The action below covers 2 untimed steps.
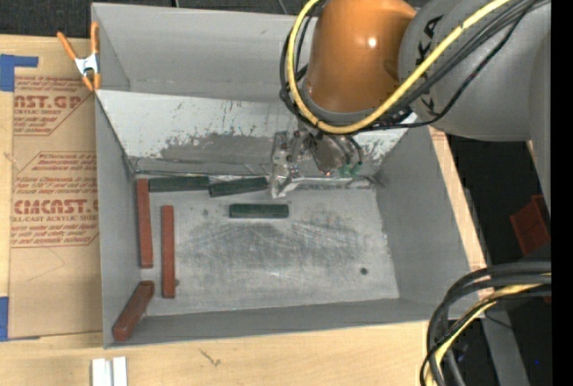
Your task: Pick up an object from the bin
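The gripper (285, 173) sits low at 12 o'clock in the bin (295, 272), at the right end of a dark green bar (237, 187); clenched or released, I cannot tell. The arm (488, 62) enters from 2 o'clock. Three green bars in all lie near 12 o'clock, and three red-brown bars (143, 223) lie between 9 and 7.

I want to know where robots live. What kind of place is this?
Probably a robot lab or test bench: a big arm with cables reaches over a grey bin holding a few red bars and green bars.
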Available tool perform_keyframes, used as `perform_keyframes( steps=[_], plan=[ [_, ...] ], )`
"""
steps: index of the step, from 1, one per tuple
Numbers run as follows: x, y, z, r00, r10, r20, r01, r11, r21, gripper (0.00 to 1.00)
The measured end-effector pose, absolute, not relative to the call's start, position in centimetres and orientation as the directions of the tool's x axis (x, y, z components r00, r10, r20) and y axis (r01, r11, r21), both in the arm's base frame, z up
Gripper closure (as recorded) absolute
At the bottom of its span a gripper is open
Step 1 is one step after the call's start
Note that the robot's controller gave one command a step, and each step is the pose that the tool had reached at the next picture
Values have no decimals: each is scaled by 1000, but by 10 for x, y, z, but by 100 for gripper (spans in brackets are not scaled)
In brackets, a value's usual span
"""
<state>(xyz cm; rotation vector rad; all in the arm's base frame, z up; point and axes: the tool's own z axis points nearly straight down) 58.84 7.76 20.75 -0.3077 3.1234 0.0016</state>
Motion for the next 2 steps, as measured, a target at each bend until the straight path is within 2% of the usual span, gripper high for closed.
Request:
perform_keyframes(
  steps=[1, 2],
  plan=[
    [593, 77, 134, -987, -159, -1, -159, 987, 1, 0],
    [593, 77, 134, -987, -158, -2, -158, 987, 1, 0]
  ],
)
